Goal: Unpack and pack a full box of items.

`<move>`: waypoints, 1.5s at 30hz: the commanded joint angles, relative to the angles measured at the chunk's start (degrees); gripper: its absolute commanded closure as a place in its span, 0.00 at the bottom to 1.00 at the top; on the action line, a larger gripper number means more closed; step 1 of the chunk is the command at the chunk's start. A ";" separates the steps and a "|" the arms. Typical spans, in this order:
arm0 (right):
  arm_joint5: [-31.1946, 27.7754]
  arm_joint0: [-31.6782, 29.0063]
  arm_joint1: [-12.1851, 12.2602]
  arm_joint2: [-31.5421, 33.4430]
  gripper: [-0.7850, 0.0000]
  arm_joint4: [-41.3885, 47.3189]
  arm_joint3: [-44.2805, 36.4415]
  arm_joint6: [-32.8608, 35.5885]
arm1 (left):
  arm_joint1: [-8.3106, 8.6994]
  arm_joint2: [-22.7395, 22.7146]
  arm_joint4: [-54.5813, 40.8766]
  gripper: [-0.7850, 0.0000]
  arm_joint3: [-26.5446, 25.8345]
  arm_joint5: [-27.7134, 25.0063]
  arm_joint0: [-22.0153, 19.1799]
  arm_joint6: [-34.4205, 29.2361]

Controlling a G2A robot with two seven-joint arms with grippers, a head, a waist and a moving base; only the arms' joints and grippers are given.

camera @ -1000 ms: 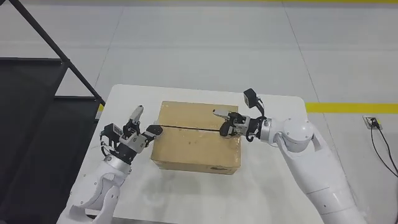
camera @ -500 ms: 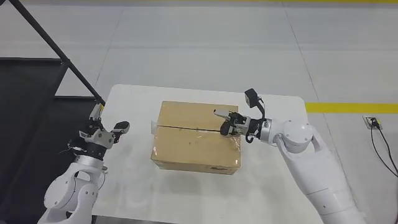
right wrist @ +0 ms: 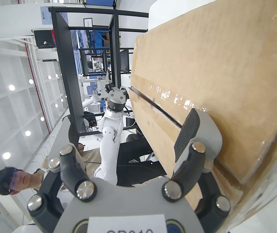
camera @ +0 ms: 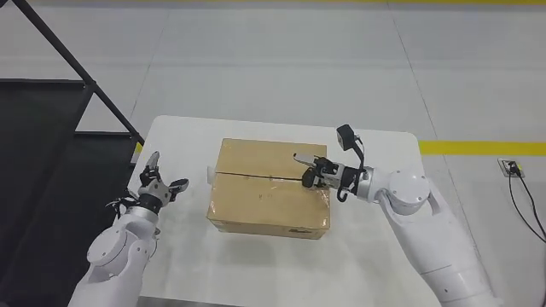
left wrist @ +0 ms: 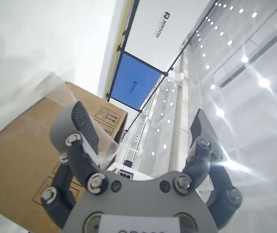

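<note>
The cardboard box point(camera: 269, 200) lies on the table point(camera: 375, 247), its taped seam point(camera: 256, 174) running left to right; the right gripper point(camera: 304, 169), fingers spread, sits at the seam's right end, nearer than the left gripper point(camera: 166, 173), also spread, off the box's left.

The box point(camera: 269, 189) sits in the middle of the table point(camera: 375, 247), and its top seam point(camera: 256, 174) runs from left to right. The right gripper point(camera: 304, 169) hangs above the box's top at the right end of that seam, with one finger point(right wrist: 189, 132) close to the top, just beside the seam. The left gripper point(camera: 165, 174) is off to the box's left and apart from it, near the table's left edge. A tape end point(camera: 211, 171) juts from the box's left side at the seam. A metal frame point(camera: 94, 94) stands on the floor farther left of the box and behind it.
</note>
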 commanded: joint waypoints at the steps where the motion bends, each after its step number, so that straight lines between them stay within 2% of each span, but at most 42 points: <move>1: -0.13 -0.36 0.12 0.10 0.00 -0.15 -0.26 0.12 | -0.17 0.66 -2.00 0.00 3.27 1.67 -1.64 -2.00; 9: -0.15 -0.53 0.33 -0.07 0.00 -0.23 -0.62 0.27 | -1.07 4.67 -4.48 0.00 13.67 4.34 -8.44 -6.36; 16: -0.01 -0.16 0.39 -0.52 0.00 -0.14 -0.40 0.30 | -2.53 7.91 -7.83 0.00 21.08 2.02 -13.88 -6.49; 25: -0.02 -0.08 0.50 -0.83 0.00 0.08 -0.39 0.07 | -3.86 10.95 -8.13 0.00 28.68 0.22 -18.77 -7.29; 27: 0.02 -0.02 0.52 -0.92 0.00 0.15 -0.29 0.07 | -4.13 11.17 -8.79 0.21 30.06 -0.04 -19.62 -7.28; 28: 0.09 0.06 0.52 -1.00 0.00 0.07 -0.24 0.02 | -4.24 11.29 -8.91 0.39 30.60 -0.22 -19.95 -7.37; 29: 0.11 0.12 0.53 -1.07 0.00 0.03 -0.21 0.02 | -4.33 11.38 -9.04 0.52 31.02 -0.30 -20.22 -7.62; 30: 0.21 0.17 0.54 -1.12 0.00 0.08 -0.13 0.06 | -4.39 11.43 -9.03 0.56 31.36 -0.44 -20.43 -7.79; 35: 0.24 0.43 0.59 -1.27 0.00 0.21 0.13 0.12 | -4.47 11.21 -8.61 0.66 32.07 -0.80 -20.76 -8.77; 45: 0.01 1.38 0.63 -1.71 0.00 0.66 1.30 0.62 | -4.41 10.10 -8.05 0.78 31.41 -1.64 -20.40 -9.93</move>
